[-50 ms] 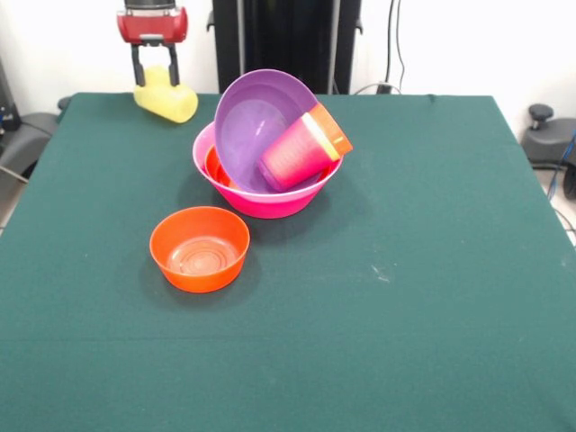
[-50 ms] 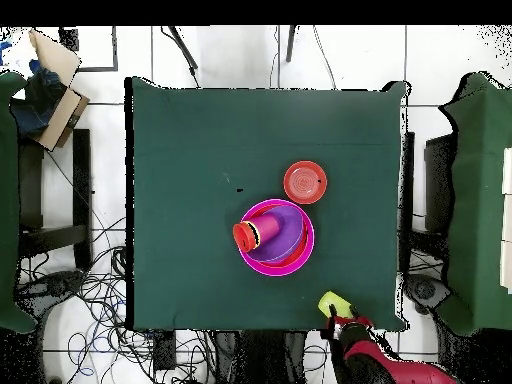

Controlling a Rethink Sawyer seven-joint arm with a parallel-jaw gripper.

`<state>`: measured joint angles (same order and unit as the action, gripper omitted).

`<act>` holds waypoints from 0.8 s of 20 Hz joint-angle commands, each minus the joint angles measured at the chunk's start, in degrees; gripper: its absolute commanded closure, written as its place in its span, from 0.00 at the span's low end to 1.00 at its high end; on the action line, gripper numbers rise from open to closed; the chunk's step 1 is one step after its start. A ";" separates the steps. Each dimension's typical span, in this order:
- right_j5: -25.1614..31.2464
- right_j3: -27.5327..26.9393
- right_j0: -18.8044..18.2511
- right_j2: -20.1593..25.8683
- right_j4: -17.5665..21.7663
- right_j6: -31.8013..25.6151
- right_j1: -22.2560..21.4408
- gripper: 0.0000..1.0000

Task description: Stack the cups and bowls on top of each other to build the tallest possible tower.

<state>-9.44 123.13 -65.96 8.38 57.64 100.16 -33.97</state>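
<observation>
Covering the table (image 1: 432, 297), green cloth; white tiled floor (image 2: 230, 60), tangled cables (image 2: 95, 310)

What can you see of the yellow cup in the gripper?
The yellow cup is a smooth, glossy plastic tumbler, tapered, no handle. It lies on its side, near the table's far corner, on the cloth. The gripper is open around it, dark fingers near one end. No other cup or bowl touches it; it sits apart from the pink bowl's pile. The overhead view shows it at the table edge.
</observation>
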 commanded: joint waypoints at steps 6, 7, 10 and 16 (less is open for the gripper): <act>4.60 -3.17 -0.14 5.59 -0.88 4.98 1.93 0.00; 5.09 -2.78 -0.45 5.86 -0.97 4.78 1.32 0.00; 6.60 -0.36 -1.41 6.66 -1.60 4.20 -2.60 0.00; 10.08 3.00 -4.03 9.38 -3.03 2.56 -7.77 0.00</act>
<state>-6.94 124.39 -70.80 11.06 56.59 100.16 -39.14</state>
